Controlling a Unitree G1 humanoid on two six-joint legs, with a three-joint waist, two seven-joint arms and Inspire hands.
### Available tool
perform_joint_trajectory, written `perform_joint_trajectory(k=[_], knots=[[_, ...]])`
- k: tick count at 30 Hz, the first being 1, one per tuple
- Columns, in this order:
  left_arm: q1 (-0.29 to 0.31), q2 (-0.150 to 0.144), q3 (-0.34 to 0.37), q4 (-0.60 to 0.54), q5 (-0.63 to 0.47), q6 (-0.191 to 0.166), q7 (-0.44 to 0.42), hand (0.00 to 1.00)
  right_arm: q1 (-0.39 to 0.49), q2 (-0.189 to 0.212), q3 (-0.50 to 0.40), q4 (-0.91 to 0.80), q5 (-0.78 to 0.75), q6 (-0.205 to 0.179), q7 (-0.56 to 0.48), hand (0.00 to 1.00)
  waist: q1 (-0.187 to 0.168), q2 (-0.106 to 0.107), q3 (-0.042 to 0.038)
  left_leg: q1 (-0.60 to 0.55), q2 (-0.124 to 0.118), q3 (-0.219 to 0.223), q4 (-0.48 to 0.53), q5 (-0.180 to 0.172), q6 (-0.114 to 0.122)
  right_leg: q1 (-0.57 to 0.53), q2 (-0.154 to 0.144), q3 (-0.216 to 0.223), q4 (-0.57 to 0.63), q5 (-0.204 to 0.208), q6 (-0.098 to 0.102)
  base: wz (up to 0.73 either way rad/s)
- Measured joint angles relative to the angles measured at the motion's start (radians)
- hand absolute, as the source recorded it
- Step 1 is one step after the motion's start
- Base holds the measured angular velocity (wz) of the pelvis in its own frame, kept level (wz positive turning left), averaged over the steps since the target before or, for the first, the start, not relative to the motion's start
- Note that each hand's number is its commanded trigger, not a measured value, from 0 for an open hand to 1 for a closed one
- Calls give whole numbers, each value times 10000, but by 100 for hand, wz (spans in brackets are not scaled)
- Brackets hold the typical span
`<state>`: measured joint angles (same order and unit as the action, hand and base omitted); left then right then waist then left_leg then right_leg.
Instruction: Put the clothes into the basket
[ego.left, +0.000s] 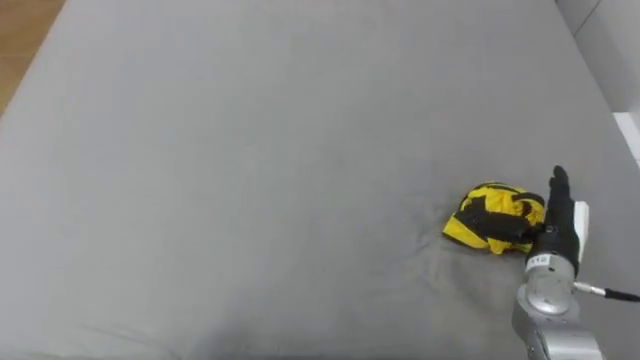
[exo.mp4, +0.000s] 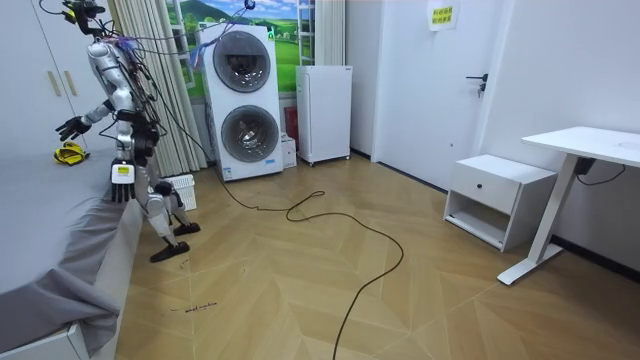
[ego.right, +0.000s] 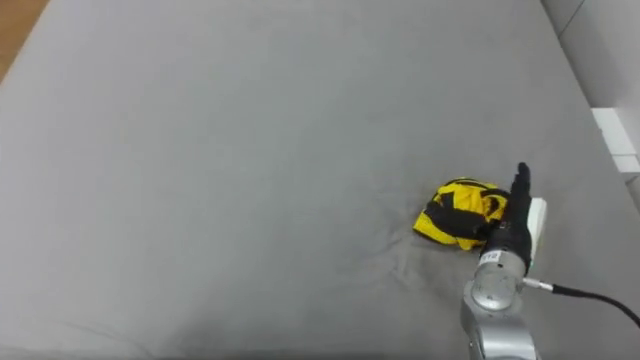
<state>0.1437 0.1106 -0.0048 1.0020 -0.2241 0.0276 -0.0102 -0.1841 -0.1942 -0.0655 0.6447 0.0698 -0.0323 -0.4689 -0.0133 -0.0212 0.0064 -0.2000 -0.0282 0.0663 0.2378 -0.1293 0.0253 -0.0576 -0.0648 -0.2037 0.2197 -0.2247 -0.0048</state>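
Observation:
A crumpled yellow and black garment (ego.left: 495, 215) (ego.right: 458, 212) lies on the grey bed sheet (ego.left: 250, 150), towards the near right. My right hand (ego.left: 558, 215) (ego.right: 515, 215) stands edge-on just right of it, fingers straight and pointing away from me, open, with the thumb side against the cloth. In the room view I stand at the bed's edge (exo.mp4: 50, 230) with the right hand (exo.mp4: 72, 127) stretched over the garment (exo.mp4: 68, 153). My left hand (exo.mp4: 121, 191) hangs down at my side.
The bed's right edge runs along a white surface (ego.left: 612, 60). Behind me in the room stand a stacked washer and dryer (exo.mp4: 245, 100), a white cabinet (exo.mp4: 325, 112), a low nightstand (exo.mp4: 498, 200) and a desk (exo.mp4: 590, 150).

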Motion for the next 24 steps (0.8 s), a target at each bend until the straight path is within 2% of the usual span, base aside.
perform_joint_trajectory(k=[4, 7, 10, 15, 17, 19, 20, 21, 22, 24], knots=[[-234, 2, -6, -5, -35, 132, 11, 0, -546, -110, -2, 1417, 242, 129, -87, 0, 204, -58, 34, -109, -8, -155, 84, 3, 2, -33, 1, -107, -3, 0, 0, 9], [-616, 14, -23, 1, -151, 175, 68, 0, -744, -140, 16, 1944, 475, 225, -95, 0, 213, 2, 33, -795, -14, -402, 422, 25, 8, -422, 10, -452, 90, 17, -22, 28], [-838, 69, -130, 133, -182, 171, 137, 0, -1132, -298, 8, 3042, 945, 292, -73, 0, 421, -21, 56, -1056, -18, -429, 493, 72, 24, -664, 9, -485, 186, 17, -22, 8], [-755, 372, -202, 300, -11, 162, 135, 0, -1599, -847, 13, 3754, 1196, 385, 48, 0, 553, 31, 97, -1466, -36, -501, 563, 134, 46, -1052, -8, -583, 315, 25, -23, 5], [-847, 409, -203, 353, -19, 125, 11, 0, -2016, -1271, -13, 4469, 1219, 399, 45, 0, 704, 177, 171, -1666, -56, -565, 640, 156, 76, -1179, -33, -734, 365, 26, -20, 16], [-942, 445, -203, 378, -11, 80, -55, 0, -2269, -1440, -215, 4917, 1221, 390, 26, 0, 876, 255, 220, -1771, -67, -626, 655, 191, 77, -1270, -33, -776, 397, 26, -20, 8], [-954, 469, -204, 381, -6, 78, -60, 0, -2376, -1519, -251, 5198, 1220, 373, 24, 15, 997, 285, 213, -1810, -69, -648, 648, 199, 69, -1322, -30, -774, 404, 26, -20, 7], [-957, 498, -265, 386, -12, 79, -59, 0, -2509, -1586, -232, 5480, 1235, 367, 20, 69, 1065, 344, 226, -1853, -84, -713, 650, 211, 61, -1337, -26, -814, 404, 26, -21, 9], [-955, 528, -339, 392, -12, 82, -61, 0, -2567, -1611, -204, 5616, 1254, 367, 17, 100, 1093, 376, 222, -1883, -92, -738, 652, 220, 59, -1348, -29, -856, 403, 26, -21, 18], [-956, 598, -465, 414, -97, 83, -61, 0, -2717, -1674, -200, 5924, 1278, 366, -11, 100, 1143, 461, 237, -1982, -116, -840, 675, 243, 55, -1390, -50, -1043, 404, 26, -21, 17]])
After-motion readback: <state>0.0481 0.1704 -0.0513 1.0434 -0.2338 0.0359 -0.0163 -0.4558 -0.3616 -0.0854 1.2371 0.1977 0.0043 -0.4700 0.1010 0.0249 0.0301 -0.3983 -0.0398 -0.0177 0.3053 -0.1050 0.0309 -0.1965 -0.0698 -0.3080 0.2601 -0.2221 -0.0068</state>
